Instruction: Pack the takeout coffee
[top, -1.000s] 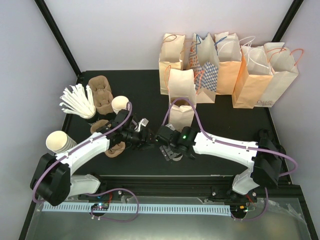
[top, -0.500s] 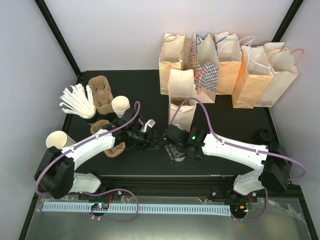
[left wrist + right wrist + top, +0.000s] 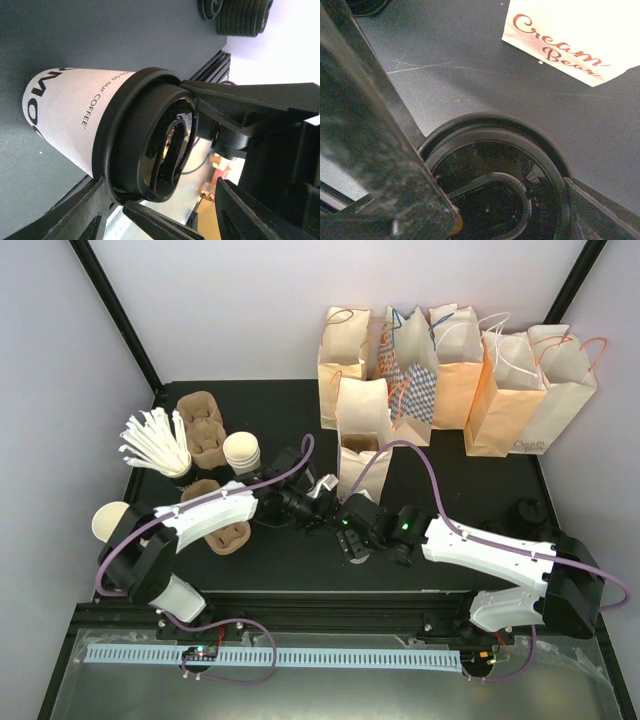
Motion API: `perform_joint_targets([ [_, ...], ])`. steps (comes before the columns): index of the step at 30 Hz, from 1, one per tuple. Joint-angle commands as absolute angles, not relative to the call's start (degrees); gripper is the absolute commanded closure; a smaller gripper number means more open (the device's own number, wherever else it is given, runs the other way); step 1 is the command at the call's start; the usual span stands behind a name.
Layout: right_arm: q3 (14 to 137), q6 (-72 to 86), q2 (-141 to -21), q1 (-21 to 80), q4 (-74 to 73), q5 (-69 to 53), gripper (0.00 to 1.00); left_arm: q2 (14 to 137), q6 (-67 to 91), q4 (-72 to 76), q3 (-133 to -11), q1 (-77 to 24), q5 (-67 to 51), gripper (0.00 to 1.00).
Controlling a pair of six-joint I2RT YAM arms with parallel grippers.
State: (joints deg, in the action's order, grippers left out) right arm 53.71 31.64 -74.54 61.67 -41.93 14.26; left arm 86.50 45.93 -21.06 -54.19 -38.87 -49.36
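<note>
Takeout coffee: "OUR COFFEE" is printed dark on white; black lid.
Bag: "Cream Bear" is lettered in red.
Left tool: part open beside the takeout coffee.
Right tool: gripping the lid.

Black table, paper bags standing at back, pulp carriers, cream cups left

Bright, even light; wrist close-ups go soft (sheen on the takeout coffee).
</note>
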Motion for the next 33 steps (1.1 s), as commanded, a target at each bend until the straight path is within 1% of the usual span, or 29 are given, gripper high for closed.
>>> perform_joint_targets([
  [1, 52.51, 31.39, -74.26, 61.86, -43.07, 12.68, 0.16, 89.37, 43.04, -23.11, -57.38, -40.73, -49.21, 0.41],
  [6, 53.38, 31.17, -73.13, 61.78, -44.47, 13.17, 0.15, 91.73, 39.52, -28.80, -59.01, -41.89, -44.25, 0.44],
  [14, 55.19, 31.89, -69.96, 61.73, -46.60, 13.74, 0.07, 93.83, 35.89, -34.64, -62.17, -43.33, -39.22, 0.45],
  [22, 55.79, 32.04, -67.38, 61.78, -48.75, 13.81, 0.04, 94.80, 35.86, -35.06, -63.20, -44.11, -37.96, 0.45],
  [29, 54.04, 34.61, -64.95, 60.30, -49.39, 12.96, 0.05, 94.35, 38.02, -32.97, -64.62, -44.38, -39.22, 0.45],
  [33, 53.89, 36.19, -61.55, 57.89, -50.48, 9.86, 0.09, 94.19, 39.30, -32.28, -65.68, -44.41, -40.26, 0.45],
])
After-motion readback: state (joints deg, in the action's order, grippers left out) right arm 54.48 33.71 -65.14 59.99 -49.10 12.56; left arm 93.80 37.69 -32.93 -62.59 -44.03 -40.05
